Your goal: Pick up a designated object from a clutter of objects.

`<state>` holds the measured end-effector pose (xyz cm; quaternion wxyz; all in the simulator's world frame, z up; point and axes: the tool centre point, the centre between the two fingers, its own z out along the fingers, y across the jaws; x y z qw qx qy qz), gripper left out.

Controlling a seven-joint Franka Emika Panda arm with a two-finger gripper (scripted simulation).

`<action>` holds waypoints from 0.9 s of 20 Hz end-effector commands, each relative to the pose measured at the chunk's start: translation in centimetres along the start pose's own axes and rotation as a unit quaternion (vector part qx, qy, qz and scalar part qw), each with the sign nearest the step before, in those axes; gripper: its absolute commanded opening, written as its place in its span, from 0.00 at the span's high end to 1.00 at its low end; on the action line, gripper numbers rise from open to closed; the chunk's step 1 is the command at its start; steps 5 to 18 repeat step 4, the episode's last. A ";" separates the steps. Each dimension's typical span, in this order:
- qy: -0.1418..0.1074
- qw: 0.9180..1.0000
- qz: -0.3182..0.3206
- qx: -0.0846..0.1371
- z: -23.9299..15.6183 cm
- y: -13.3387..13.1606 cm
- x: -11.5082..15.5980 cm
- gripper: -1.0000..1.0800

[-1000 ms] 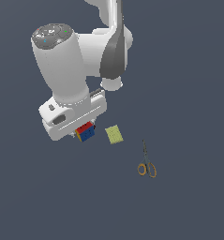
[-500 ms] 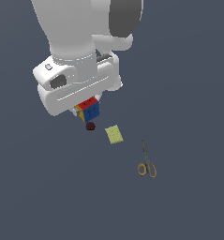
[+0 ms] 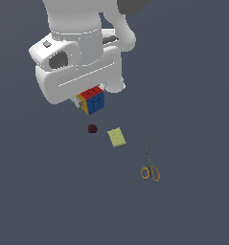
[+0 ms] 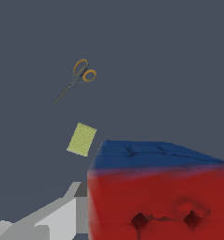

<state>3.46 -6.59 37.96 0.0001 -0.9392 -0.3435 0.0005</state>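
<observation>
No containers in either view, just loose items on a flat dark grey floor. Puzzle cube is sitting directly under the white gripper body, pinched by the gripper, which is closing on it from both sides; only a sliver of one finger is showing at the cube's 9 o'clock edge and the tip of the other at its upper right in the exterior view, the rest is hiding behind the hand housing. Cube is appearing clear of the floor, well above the other pieces, tilted so a corner is pointing down. Faces showing in the exterior view: red on top, blue facing the camera at 4 o'clock, yellow on the 9 o'clock side, each split into squares by dark seams. In the wrist view the cube is filling the near corner, red face toward the lens with two small dark pits in it, blue face behind it, a grey finger pressing against its side. Remaining clutter in the exterior view, relative to the cube: maroon lump at 6 o'clock, near; yellow-green sponge at 5 o'clock, just beside the lump, not touching; scissors farther out at 4 o'clock, orange handles at the far end, blades pointing back toward 12. Wrist view is also catching the sponge and scissors, well apart from each other.
</observation>
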 end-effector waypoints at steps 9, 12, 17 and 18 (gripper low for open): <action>0.000 1.000 0.000 0.000 0.0 0.1 0.0 1.00; 0.000 1.000 0.000 0.000 0.0 0.1 0.0 1.00; 0.000 1.000 0.000 0.000 0.0 0.1 0.0 1.00; 0.000 1.000 0.000 0.000 0.0 0.1 0.0 1.00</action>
